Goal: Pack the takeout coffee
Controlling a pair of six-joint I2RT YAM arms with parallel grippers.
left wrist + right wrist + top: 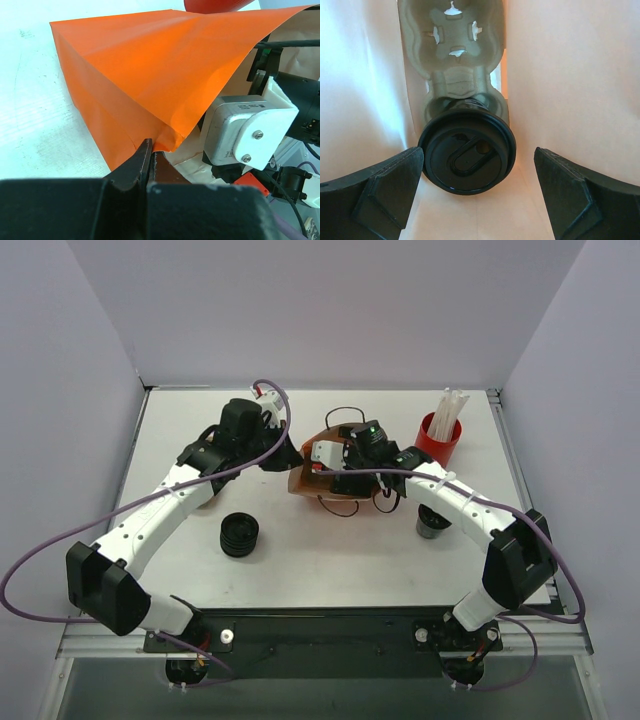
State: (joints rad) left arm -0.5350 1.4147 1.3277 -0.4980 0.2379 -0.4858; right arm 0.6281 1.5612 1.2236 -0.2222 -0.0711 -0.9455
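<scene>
The takeout coffee (466,151), a dark cup with a round black lid, sits in a grey pulp carrier (452,45) inside the orange paper bag (303,482). My right gripper (478,154) reaches into the bag (570,75) and is open, one finger on each side of the lid, neither touching it. In the top view the right gripper (342,468) is at the bag's mouth and the cup inside is hidden. My left gripper (151,146) is shut on the folded edge of the bag (150,65), holding the mouth up. It stands at the bag's left side (283,455).
A second dark grey cup (432,522) stands on the table, half under my right forearm. A red cup of white straws (440,435) is at the back right. A low ribbed black round stack (240,533) lies left of centre. The bag's dark handles (345,505) loop outward.
</scene>
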